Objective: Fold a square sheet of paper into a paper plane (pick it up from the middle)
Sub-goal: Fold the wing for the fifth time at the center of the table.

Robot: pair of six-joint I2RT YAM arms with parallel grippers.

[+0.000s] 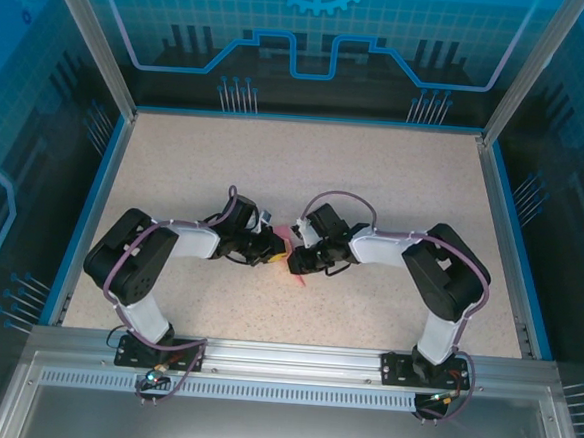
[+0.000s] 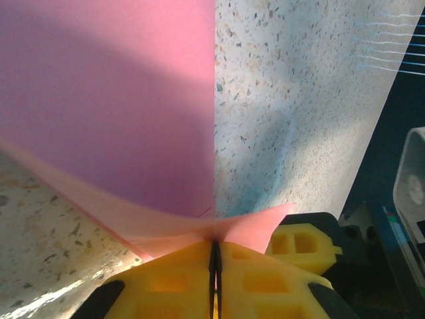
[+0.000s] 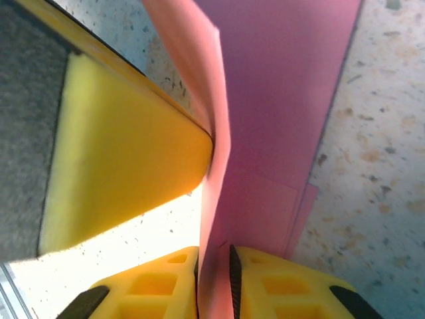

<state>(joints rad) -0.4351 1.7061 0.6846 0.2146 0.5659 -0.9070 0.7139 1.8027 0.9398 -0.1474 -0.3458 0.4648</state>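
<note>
Over the speckled tabletop (image 1: 375, 185), we found the left gripper (image 2: 214, 256) clamping, and the right gripper (image 3: 214, 266) still open around, the square sheet of paper (image 2: 106, 100), which spread ahead of their fingertips, partly folded and not yet a plane.

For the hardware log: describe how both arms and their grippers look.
The left arm and right arm match: white link shells between bulky black joint housings, with purple-grey cables looped alongside. The left gripper and right gripper have yellow fingers moulded with square recesses, on black bodies.
</note>
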